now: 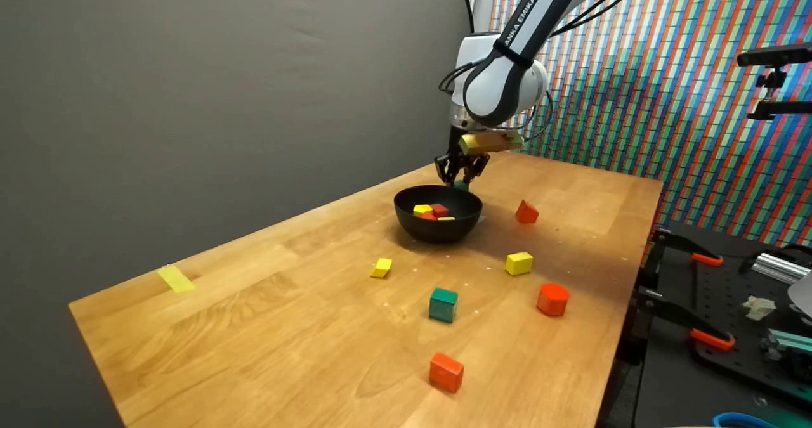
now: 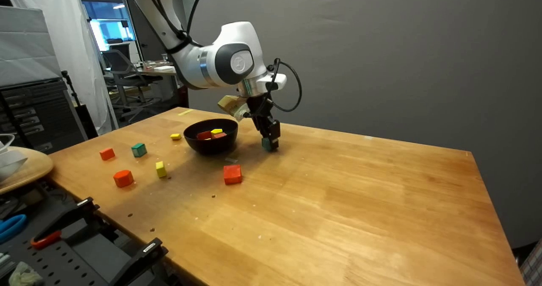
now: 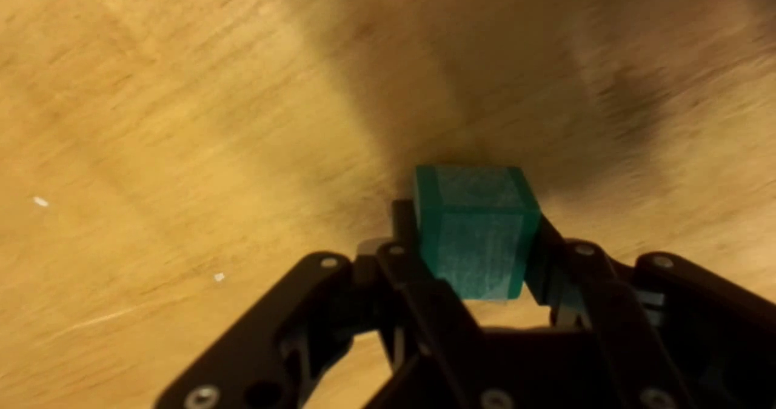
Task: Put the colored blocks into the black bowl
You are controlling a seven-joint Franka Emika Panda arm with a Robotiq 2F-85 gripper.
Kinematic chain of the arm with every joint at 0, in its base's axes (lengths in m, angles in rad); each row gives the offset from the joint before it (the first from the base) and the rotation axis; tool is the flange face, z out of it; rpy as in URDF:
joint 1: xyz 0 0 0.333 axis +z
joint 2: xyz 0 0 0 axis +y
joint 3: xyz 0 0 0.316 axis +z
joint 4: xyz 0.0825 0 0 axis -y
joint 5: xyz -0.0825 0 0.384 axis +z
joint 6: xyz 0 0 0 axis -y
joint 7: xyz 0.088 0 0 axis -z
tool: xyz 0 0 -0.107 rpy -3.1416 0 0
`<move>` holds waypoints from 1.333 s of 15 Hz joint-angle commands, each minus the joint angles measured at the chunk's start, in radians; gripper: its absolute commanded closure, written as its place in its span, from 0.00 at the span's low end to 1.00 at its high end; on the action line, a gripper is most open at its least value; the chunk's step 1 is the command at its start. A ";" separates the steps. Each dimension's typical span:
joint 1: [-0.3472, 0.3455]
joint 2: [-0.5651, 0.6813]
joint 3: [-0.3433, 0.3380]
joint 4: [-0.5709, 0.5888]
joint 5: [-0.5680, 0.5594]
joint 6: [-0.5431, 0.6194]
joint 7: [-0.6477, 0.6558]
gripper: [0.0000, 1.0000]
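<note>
Wrist view, pincer (image 3: 476, 234) gripping boxy green block (image 3: 479, 245), grained wood (image 3: 200, 148)

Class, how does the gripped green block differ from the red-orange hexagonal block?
The gripped green block is boxy; the red-orange hexagonal block has a six-sided face. The gripper holds the green block; the hexagonal block rests on the tabletop. Both are outside the black bowl.
</note>
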 commanded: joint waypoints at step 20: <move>0.027 -0.347 0.233 -0.195 -0.124 -0.234 -0.221 0.02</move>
